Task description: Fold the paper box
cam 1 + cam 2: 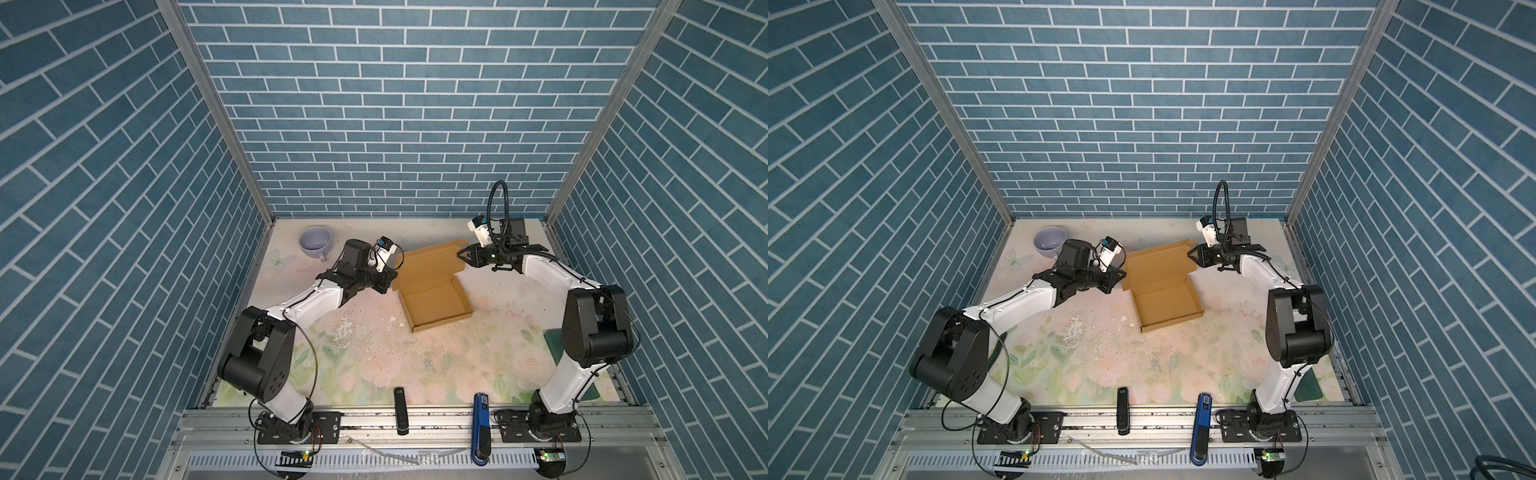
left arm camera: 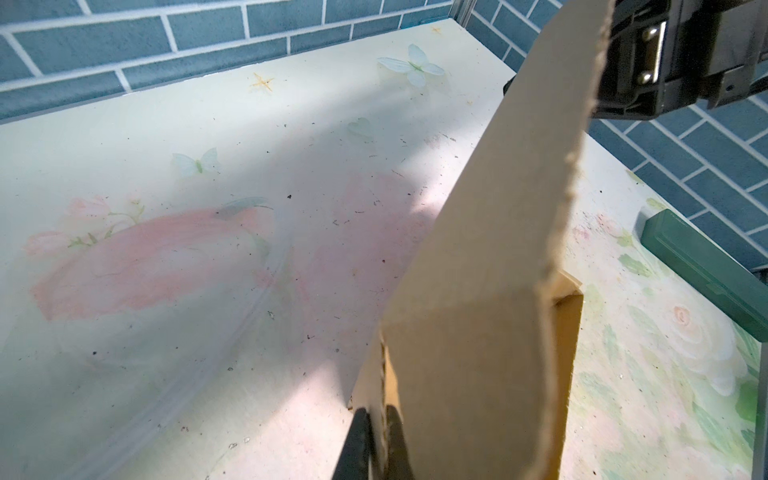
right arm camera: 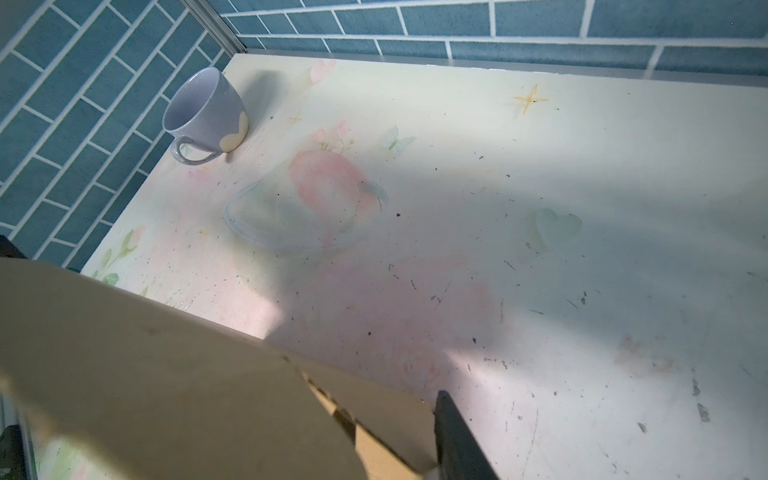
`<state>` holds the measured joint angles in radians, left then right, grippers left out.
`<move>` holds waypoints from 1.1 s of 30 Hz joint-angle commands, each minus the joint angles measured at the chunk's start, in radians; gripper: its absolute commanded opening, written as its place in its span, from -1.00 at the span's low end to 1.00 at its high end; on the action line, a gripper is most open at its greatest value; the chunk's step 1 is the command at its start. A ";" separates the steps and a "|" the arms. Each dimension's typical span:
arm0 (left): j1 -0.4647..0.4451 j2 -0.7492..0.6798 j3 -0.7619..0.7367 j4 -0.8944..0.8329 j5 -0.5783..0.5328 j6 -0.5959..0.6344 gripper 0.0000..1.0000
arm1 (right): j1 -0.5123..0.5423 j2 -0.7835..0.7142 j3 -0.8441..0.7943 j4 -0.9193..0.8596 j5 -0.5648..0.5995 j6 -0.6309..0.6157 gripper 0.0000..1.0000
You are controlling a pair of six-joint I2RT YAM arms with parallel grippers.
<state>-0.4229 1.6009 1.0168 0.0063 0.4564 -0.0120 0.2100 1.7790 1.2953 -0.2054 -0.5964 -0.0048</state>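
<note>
Box (image 1: 436,305) lid raised at 12 o'clock | 9 o'clock edge clamped by left gripper (image 2: 377,440) | right gripper (image 1: 460,254) at 3 o'clock corner, closure unclear

The paper box (image 1: 432,286) sits mid-table (image 1: 415,365), tray toward the front, lid behind it. The left gripper (image 1: 390,286) is at the box's left edge, the right gripper (image 1: 460,254) at the lid's right corner. A mug (image 1: 316,242) stands in the far left corner. A case (image 1: 1308,384) lies by the right edge.
</note>
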 commanded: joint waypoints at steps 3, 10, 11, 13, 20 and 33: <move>0.004 0.025 0.033 0.020 -0.016 -0.016 -0.78 | 0.014 -0.037 0.015 -0.007 -0.020 -0.018 -0.45; 0.005 0.036 0.049 0.020 -0.028 -0.042 -0.73 | 0.042 -0.070 -0.014 -0.026 0.000 -0.016 -0.55; 0.005 0.037 0.054 0.014 -0.032 -0.043 -0.70 | 0.049 -0.075 -0.018 -0.031 0.008 -0.017 -0.57; 0.005 0.038 0.064 -0.002 -0.041 -0.045 -0.66 | 0.059 -0.086 -0.026 -0.034 0.017 -0.018 -0.59; 0.005 0.031 0.093 -0.052 -0.069 -0.044 -0.60 | 0.084 -0.132 -0.062 -0.046 0.057 -0.023 -0.70; 0.005 0.036 0.140 -0.099 -0.102 -0.080 -0.68 | 0.133 -0.180 -0.102 -0.076 0.163 -0.011 -0.75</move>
<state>-0.4183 1.6318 1.1244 -0.0761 0.3668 -0.0715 0.3161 1.6405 1.2270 -0.2611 -0.4797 -0.0036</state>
